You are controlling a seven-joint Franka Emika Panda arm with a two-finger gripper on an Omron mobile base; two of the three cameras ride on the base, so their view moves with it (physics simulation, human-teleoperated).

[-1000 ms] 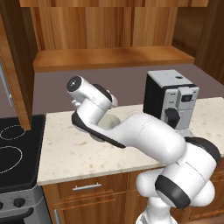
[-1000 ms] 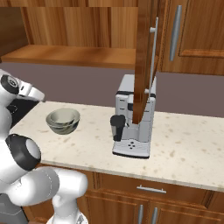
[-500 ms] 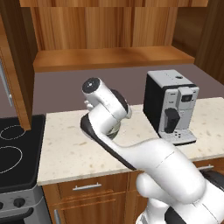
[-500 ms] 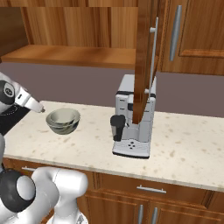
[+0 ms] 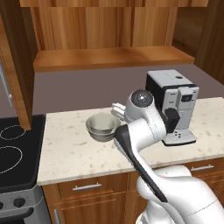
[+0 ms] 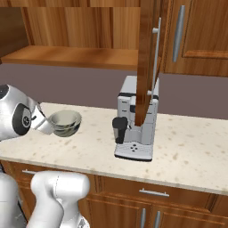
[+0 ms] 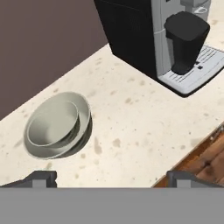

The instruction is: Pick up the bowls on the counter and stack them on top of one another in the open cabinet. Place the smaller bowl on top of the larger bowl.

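The bowls sit nested on the counter (image 5: 65, 153), the smaller bowl (image 7: 51, 123) inside the larger bowl (image 7: 81, 131), both mouth-up. They are round, so I see no long axis; in my hand view the pair lies ahead of the jaws and toward the left fingertip (image 7: 41, 177), with bare counter between. The jaws stand wide apart and hold nothing, the two dark tips well clear of the bowls.

The counter is beige stone with brown speckles, running over wooden drawers (image 5: 87, 186) with metal handles. A black stovetop (image 5: 13, 153) joins it at the far end beyond the bowls. On the other side of the jaws stands a coffee machine (image 6: 136, 120), boxy, silver and black, with a dark cup (image 7: 186, 37) on its drip tray.

Above the grey-brown back wall hangs the open cabinet (image 5: 109, 57), reddish-brown wood with vertical plank grain at the back and a flat shelf; its door (image 6: 147, 58) stands swung out in front of the coffee machine in the right base view.

The bowls are grey-green glaze with pale rims, smooth and shallow-curved. From the right base view the hand (image 6: 42, 122) reaches just beside their rim.
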